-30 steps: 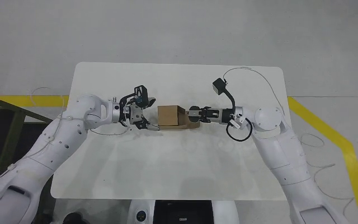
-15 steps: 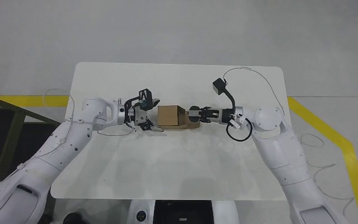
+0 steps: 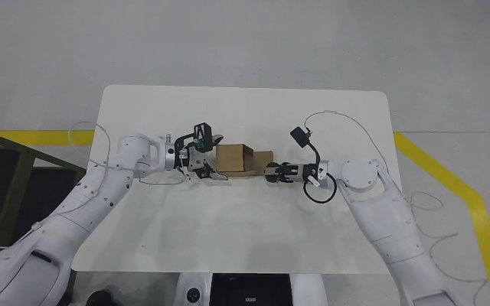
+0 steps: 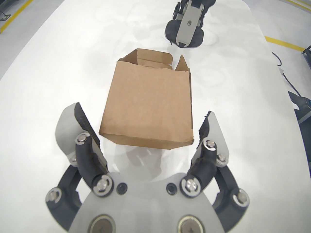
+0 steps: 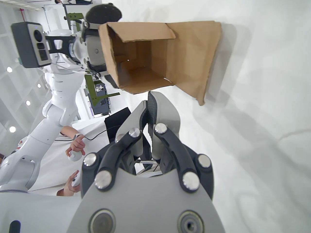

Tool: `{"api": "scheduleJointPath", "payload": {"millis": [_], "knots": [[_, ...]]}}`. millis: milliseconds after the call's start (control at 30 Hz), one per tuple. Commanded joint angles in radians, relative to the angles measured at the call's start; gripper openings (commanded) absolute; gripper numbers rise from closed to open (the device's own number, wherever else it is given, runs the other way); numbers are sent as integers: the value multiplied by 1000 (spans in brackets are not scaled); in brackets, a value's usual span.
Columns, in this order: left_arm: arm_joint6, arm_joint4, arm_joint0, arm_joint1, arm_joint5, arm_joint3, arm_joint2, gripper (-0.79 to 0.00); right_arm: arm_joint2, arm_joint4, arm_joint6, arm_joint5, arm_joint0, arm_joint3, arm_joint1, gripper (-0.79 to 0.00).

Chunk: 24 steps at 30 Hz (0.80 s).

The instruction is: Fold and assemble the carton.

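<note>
The carton (image 3: 233, 159) lies sideways on the worktop (image 3: 245, 237), open flapped end facing the right hand (image 5: 150, 98), which is pinched closed, empty, just off it. The left hand (image 4: 143, 113) brackets the closed end, spread wide; flap-folding looks next, needing that brace.

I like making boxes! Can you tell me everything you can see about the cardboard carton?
The carton is plain brown cardboard, lying on its side in the middle of the white table. Its closed end sits between the fingers of the open left gripper, not clearly touching them. The other end faces the shut right gripper and gapes open. It is empty inside, with short flaps sticking out and one wide flap flat on the table. That gripper's tip is very close; contact cannot be told.
</note>
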<state>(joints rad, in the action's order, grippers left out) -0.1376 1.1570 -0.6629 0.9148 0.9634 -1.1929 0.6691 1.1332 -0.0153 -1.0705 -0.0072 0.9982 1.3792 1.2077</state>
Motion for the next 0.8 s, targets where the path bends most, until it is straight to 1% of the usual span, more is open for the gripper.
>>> {"api": "scheduleJointPath", "payload": {"millis": [0,133,267,600,767], "knots": [[0,4,1,4,2,6,2,0,-20,20,17,-1,1,-11,5,-785],[5,7,2,10,8,13,8,0,-61,57,72,-14,-13,-43,19,-785],[15,6,1,15,18,22,15,0,-104,77,109,-32,-50,-81,35,-785],[37,9,-9,23,33,22,33,0,-246,126,137,-88,-156,-201,89,-785],[47,16,-16,24,44,26,46,0,-276,158,160,-132,-190,-264,109,-785]]}}
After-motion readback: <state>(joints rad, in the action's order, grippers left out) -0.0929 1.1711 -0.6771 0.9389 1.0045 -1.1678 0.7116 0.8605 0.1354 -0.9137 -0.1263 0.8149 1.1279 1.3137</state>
